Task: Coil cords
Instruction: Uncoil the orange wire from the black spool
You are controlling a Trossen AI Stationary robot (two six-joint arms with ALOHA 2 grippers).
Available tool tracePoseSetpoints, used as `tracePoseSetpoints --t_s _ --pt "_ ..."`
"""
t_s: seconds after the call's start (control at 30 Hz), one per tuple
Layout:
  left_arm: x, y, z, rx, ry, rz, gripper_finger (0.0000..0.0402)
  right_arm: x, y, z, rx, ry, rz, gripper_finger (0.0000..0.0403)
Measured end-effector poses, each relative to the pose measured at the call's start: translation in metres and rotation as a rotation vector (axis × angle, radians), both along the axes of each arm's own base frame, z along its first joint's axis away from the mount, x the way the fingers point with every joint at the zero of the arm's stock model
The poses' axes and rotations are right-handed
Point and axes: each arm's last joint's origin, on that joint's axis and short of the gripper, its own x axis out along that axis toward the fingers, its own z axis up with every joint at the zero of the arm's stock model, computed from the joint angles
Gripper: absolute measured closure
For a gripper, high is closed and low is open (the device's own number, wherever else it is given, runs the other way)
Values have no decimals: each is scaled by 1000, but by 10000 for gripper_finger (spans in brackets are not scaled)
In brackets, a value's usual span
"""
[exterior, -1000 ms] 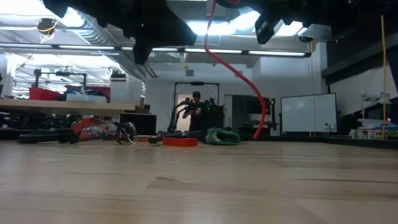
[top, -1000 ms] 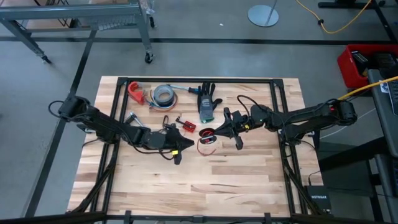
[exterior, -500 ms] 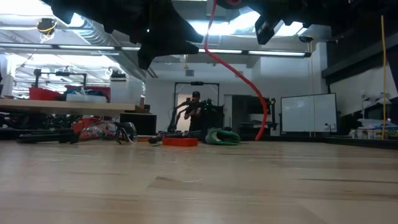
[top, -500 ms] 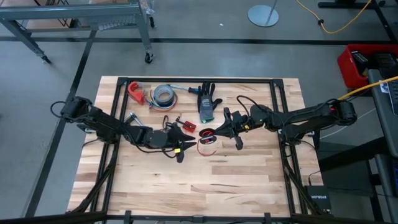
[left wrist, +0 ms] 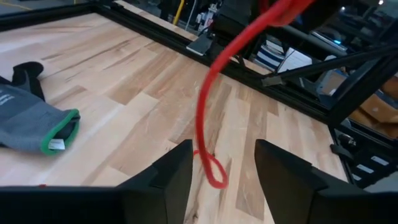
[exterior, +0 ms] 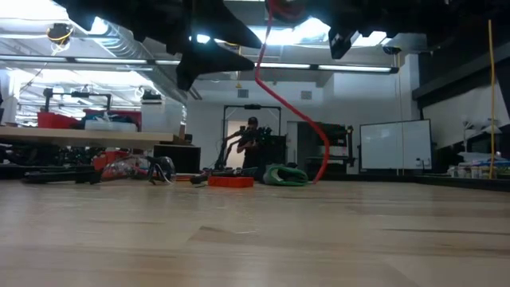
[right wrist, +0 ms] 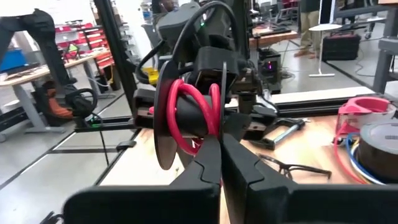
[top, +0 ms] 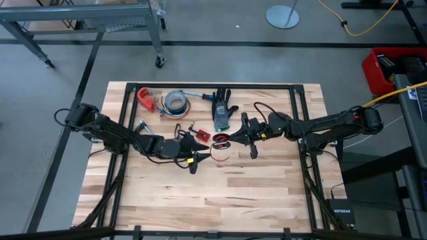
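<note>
My right gripper (right wrist: 221, 146) stays clenched on the red cord (right wrist: 186, 112); my left gripper (left wrist: 217, 165) is released — regrasp the loose tail, wind 1 even loop.

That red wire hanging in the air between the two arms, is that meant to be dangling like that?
It does look unfinished. The red wire hangs from the right tool, which is shut on its coiled part, and the loose tail droops toward the table. The left tool is open beside it, holding nothing.
</note>
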Motion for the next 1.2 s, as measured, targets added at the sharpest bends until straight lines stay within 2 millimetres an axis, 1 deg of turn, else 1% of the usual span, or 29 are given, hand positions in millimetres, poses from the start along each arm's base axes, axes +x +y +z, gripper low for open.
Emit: tracePoseSetpoints --t_s 0.17,0.5,0.6,0.87,0.93,1.0,1.2 --pt "1 3 1 13 -10 5 246 0 1 2 1 -24 36 403" --pt "2 7 2 11 -14 21 247 0 2 3 3 -26 53 403" --pt "4 7 3 7 -44 20 247 0 2 3 3 -27 53 403" --pt "13 5 -8 42 -69 11 250 0 2 4 3 -43 54 403" --pt "15 4 -12 44 -57 11 261 0 2 4 3 -44 54 403" --pt "15 4 -13 44 -52 11 282 0 2 4 3 -41 54 403" --pt "12 5 -6 37 -70 11 381 0 2 0 5 3 54 403"
